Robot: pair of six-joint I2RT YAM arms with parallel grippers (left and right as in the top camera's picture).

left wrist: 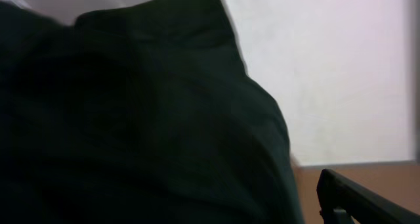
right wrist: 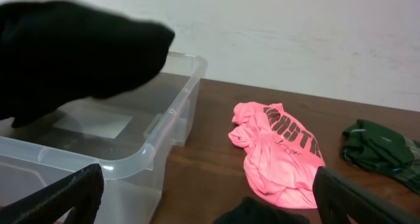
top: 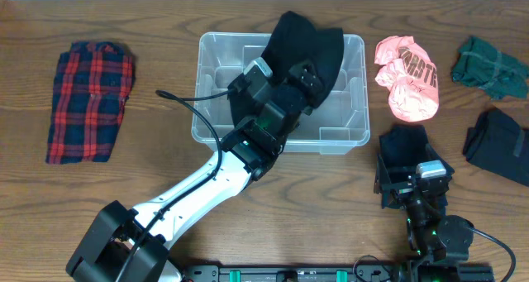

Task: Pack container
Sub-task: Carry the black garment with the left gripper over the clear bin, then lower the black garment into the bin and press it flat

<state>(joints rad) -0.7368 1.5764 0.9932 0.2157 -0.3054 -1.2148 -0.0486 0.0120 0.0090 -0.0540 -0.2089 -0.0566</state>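
A wooden counter (top: 149,162) seen from above, with two robot arms reaching in from the near edge. The clear, see-through rectangular plastic container (top: 211,88) with rounded corners and a thick rim sits upright near the middle of the counter, towards the far side. A white label (right wrist: 98,125) shows through its bottom.

A large black garment (top: 307,35) is in the air above the container's middle, dropping in.

The left arm stretches diagonally from the near left corner, and the left claw (top: 310,75) is above the container's interior, right at the black garment. In the left wrist view the dark cloth fills most of the frame. Only one finger (left wrist: 357,198) shows, far out at the lower right edge, so the claw looks spread wide and released. Whether the cloth touches it cannot be told.

The right claw (right wrist: 210,194) is held well above the near right of the counter, its two fingers (right wrist: 69,194) standing wide apart and gripping nothing. A small black piece of fabric (top: 403,141) lies below it.

Left of the container, well apart, lies a folded red and black plaid cloth (top: 89,100). Just right of the container is a crumpled pink shirt with dark lettering (top: 407,79). Further right are a bunched dark green garment (top: 489,67) and, nearer the front, another black garment (top: 500,145).
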